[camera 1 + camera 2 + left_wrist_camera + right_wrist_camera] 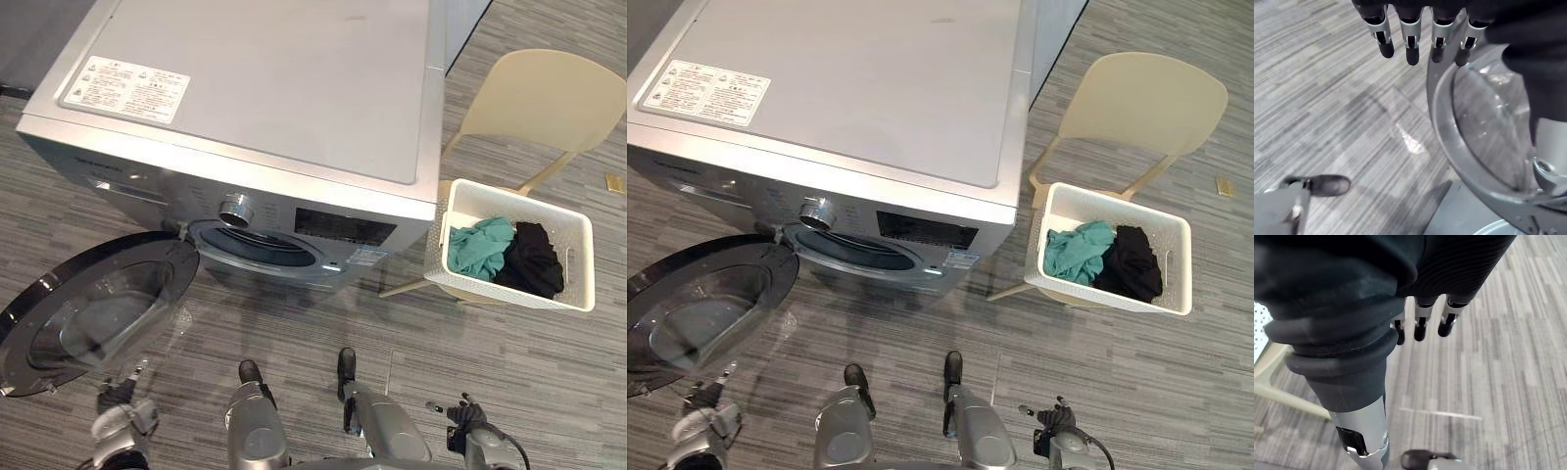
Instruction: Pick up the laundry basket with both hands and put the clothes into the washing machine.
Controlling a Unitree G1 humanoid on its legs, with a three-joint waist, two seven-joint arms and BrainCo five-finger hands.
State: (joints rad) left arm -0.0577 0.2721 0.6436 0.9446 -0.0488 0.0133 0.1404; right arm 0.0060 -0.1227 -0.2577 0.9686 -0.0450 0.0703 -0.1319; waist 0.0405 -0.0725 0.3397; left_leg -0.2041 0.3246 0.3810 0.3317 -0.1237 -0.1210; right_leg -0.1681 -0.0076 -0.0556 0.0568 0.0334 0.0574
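A white laundry basket (578,257) rests on the seat of a cream chair (544,103) to the right of the silver washing machine (265,98). Inside it lie a teal garment (480,247) and a black garment (532,259). The machine's round door (93,304) hangs open to the left, and the drum opening (260,245) shows. My left hand (122,411) hangs low at the lower left, just beneath the door, fingers (1410,41) straight and holding nothing. Low at the lower right, well below the basket, is my right hand (468,419), its fingers (1420,328) relaxed and bare.
Grey striped floor (490,362) spreads in front of the machine and under the chair. The open door (1469,142) juts out close to my left hand. A white wall panel (460,24) stands behind the machine.
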